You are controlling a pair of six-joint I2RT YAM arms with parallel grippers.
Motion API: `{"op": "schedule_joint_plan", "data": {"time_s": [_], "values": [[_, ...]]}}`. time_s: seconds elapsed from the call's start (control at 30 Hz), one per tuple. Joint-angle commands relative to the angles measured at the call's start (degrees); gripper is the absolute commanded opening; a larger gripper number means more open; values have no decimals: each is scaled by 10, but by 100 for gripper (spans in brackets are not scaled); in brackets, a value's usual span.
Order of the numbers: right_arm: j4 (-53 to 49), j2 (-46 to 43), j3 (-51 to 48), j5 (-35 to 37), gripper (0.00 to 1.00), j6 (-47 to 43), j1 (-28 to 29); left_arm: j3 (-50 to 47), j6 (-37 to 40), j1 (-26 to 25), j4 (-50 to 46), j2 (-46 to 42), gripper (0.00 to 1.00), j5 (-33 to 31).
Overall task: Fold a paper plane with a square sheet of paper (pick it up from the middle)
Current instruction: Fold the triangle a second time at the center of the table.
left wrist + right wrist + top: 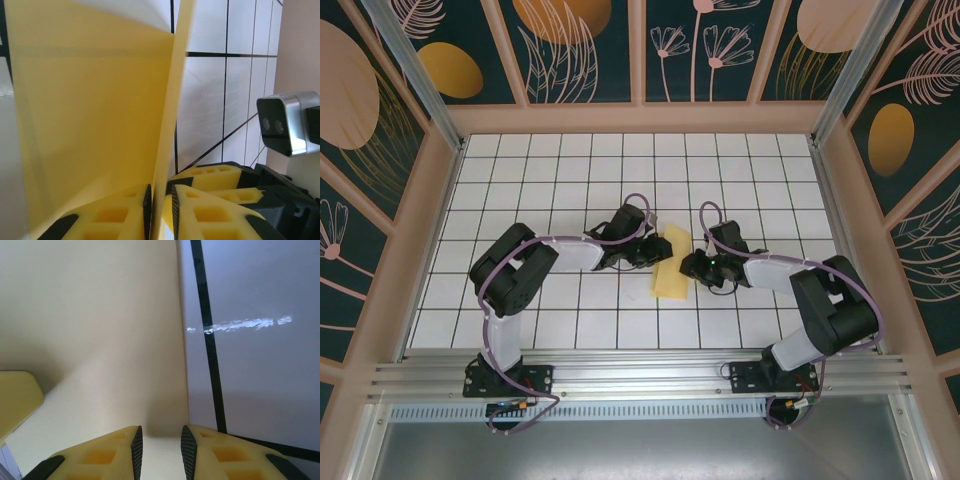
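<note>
Though from above the folded pale yellow paper sheet (672,268) runs near-to-far, wrist views add more — left gripper (160,194) pinches its edge, right gripper (161,431) fingers apart.

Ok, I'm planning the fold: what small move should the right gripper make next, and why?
Probably close the right gripper on the square sheet of paper: its jaws stand apart over the sheet's edge, while the left gripper pinches a raised flap.
</note>
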Motion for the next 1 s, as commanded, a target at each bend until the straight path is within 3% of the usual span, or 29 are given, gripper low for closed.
{"op": "schedule_joint_plan", "data": {"time_s": [0.0,0.2,0.47,0.63,0.77,0.97], "values": [[-2,-10,-24,10,34,-12,4,5,9,3,-11,8,16,6],[-21,-99,-45,37,42,-13,4,0,4,3,-5,2,0,-2],[-33,-218,-84,54,63,-14,5,-36,-5,3,20,-33,0,-21],[-29,-221,-91,57,64,-33,22,-79,-2,3,23,-56,0,-29],[-30,-240,-90,106,63,-53,69,-131,-23,3,71,-81,0,-62],[-12,-275,-97,174,63,-75,138,-161,-17,4,47,-126,0,-85]]}}
